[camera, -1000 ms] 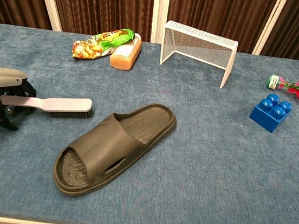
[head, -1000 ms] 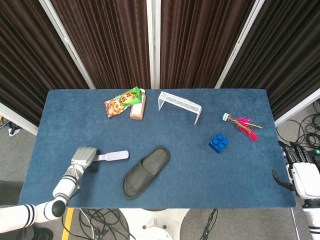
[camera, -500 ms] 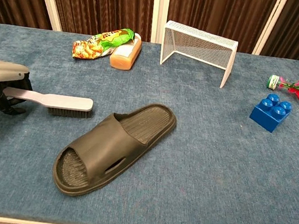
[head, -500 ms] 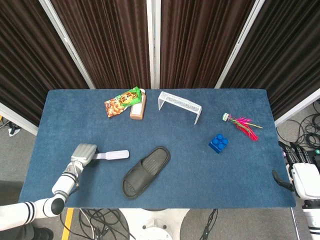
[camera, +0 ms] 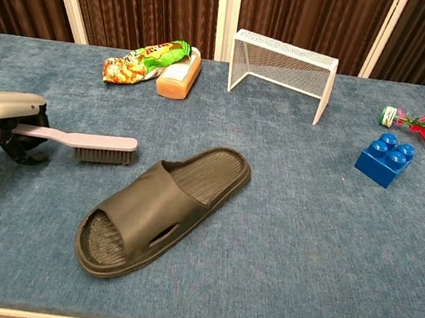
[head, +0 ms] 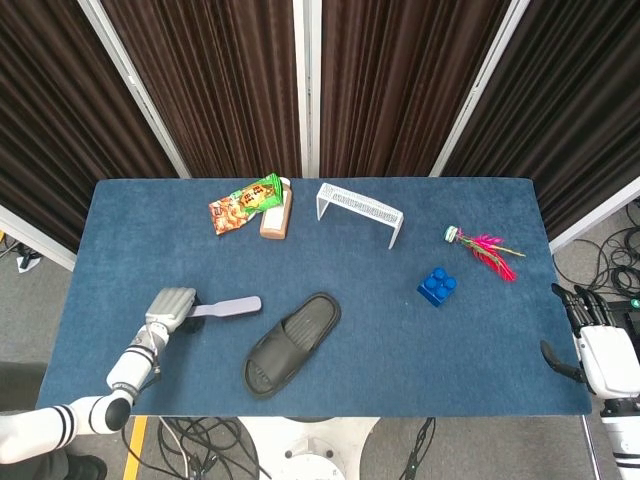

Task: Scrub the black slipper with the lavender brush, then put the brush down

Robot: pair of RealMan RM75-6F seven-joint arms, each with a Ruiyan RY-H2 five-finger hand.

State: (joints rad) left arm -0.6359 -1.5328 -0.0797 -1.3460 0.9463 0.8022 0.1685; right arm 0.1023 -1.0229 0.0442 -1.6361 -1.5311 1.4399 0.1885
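The black slipper (head: 291, 344) (camera: 160, 208) lies sole-down near the table's front edge, toe toward the front left. My left hand (head: 170, 308) (camera: 9, 123) grips the handle of the lavender brush (head: 228, 307) (camera: 90, 143), bristles down, just above the cloth to the left of the slipper. The brush head ends a short gap from the slipper's left side. My right hand (head: 600, 350) hangs off the table's right edge with its fingers apart and nothing in it; the chest view does not show it.
At the back stand a snack bag (head: 242, 203), an orange bottle and a small white wire goal (head: 360, 211). A blue brick (head: 437, 287) and a pink feathered shuttlecock (head: 482, 248) lie at the right.
My left hand has lifted the brush slightly and carried it a little to the right, toward the slipper. The right hand has barely moved.
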